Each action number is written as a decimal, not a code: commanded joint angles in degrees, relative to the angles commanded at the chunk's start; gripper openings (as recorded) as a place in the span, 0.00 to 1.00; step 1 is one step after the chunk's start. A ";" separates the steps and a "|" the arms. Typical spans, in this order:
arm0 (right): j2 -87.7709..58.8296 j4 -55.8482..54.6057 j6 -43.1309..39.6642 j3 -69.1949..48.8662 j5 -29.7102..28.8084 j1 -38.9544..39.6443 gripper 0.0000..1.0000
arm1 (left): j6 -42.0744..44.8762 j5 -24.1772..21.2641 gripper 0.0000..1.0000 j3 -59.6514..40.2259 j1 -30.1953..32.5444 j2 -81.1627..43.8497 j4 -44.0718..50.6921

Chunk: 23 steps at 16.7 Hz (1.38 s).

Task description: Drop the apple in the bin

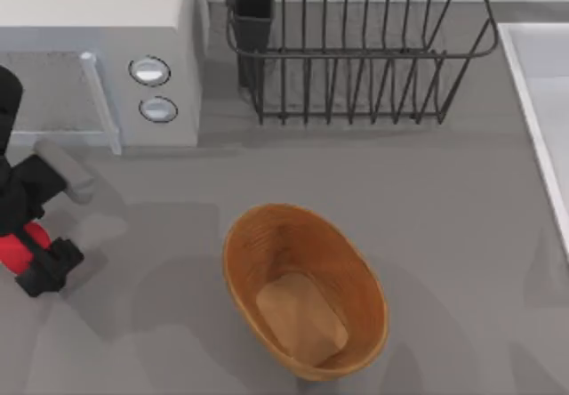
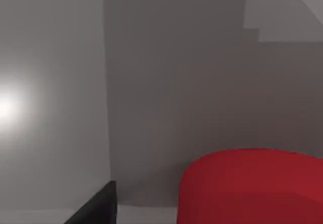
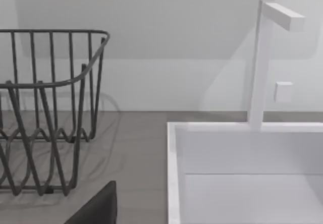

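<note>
Top view straight down on surface (image 1: 356, 173); left wrist pressed near apple (image 2: 252, 186); right wrist facing dish rack (image 3: 45, 113), shared with top.

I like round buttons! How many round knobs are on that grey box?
2. Both are on the microwave at the table's back left: the upper knob sits directly above the lower knob, right of its door handle. Others could be hidden.
</note>
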State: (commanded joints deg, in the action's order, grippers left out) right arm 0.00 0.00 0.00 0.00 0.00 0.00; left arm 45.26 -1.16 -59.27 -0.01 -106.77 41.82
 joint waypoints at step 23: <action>0.00 0.00 0.00 0.00 0.00 0.00 1.00 | 0.25 0.00 0.00 -0.55 -0.22 -1.83 -1.10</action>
State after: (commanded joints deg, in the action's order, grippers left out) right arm 0.00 0.00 0.00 0.00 0.00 0.00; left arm 45.51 -1.16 -59.82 -0.23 -108.60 40.72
